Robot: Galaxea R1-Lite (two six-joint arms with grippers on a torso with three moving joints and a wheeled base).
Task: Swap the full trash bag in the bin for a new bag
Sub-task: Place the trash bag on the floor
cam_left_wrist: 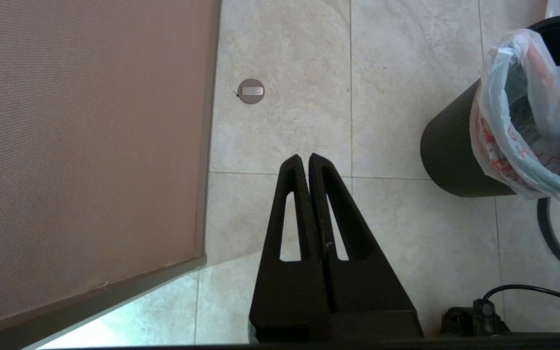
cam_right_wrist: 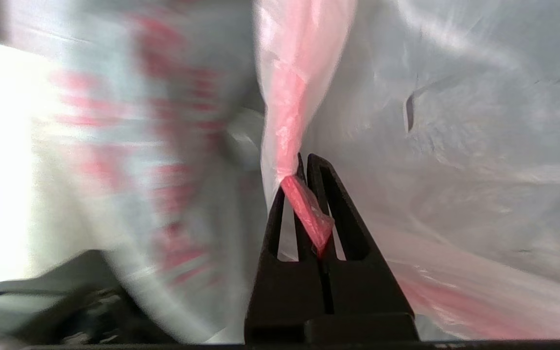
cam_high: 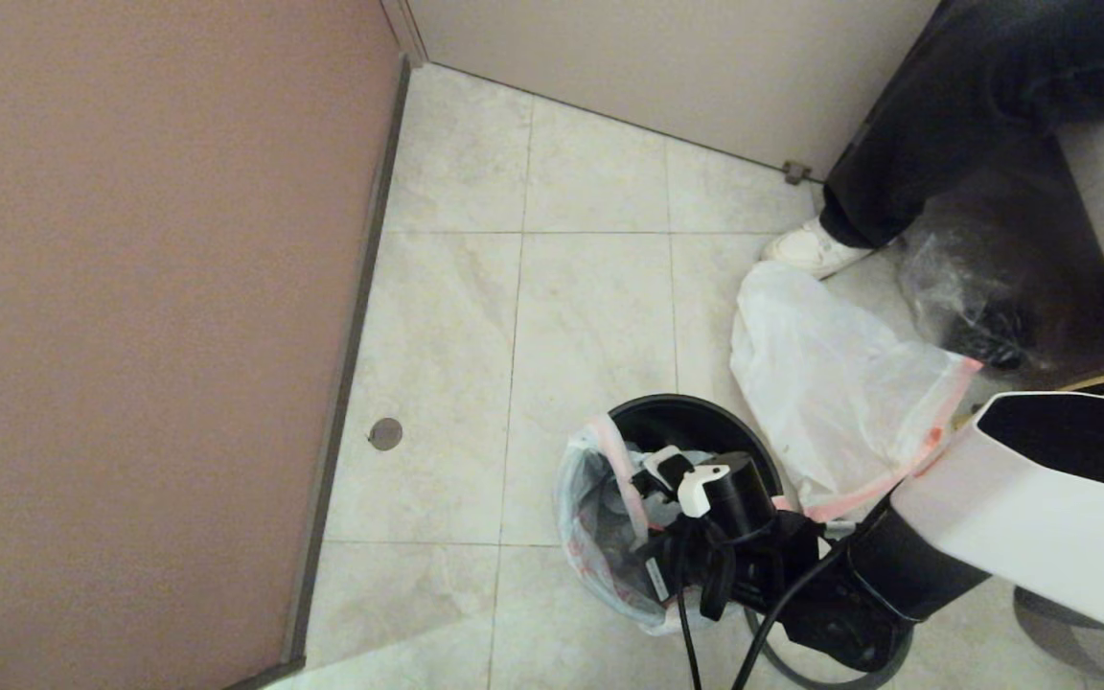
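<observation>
The bin (cam_high: 681, 414) (cam_left_wrist: 447, 150) is a small black wastebasket on the tiled floor. The full trash bag (cam_high: 600, 522) (cam_left_wrist: 501, 126) sits in it, white with red print and greyish lumps inside, bulging over the rim towards me. My right gripper (cam_right_wrist: 304, 160) is over the bin, shut on the bag's orange-red hem (cam_right_wrist: 304, 206). The new bag (cam_high: 830, 383) lies flat and crumpled on the floor right of the bin. My left gripper (cam_left_wrist: 305, 158) is shut on nothing, above the floor between the wall and the bin.
The grey rim ring (cam_left_wrist: 554, 238) lies on the floor beside the bin. A person's dark leg and white shoe (cam_high: 811, 251) stand at the back right, next to a clear glossy bag (cam_high: 969, 287). A brown wall (cam_high: 130, 287) borders the left. A round metal disc (cam_high: 385, 433) sits in the floor.
</observation>
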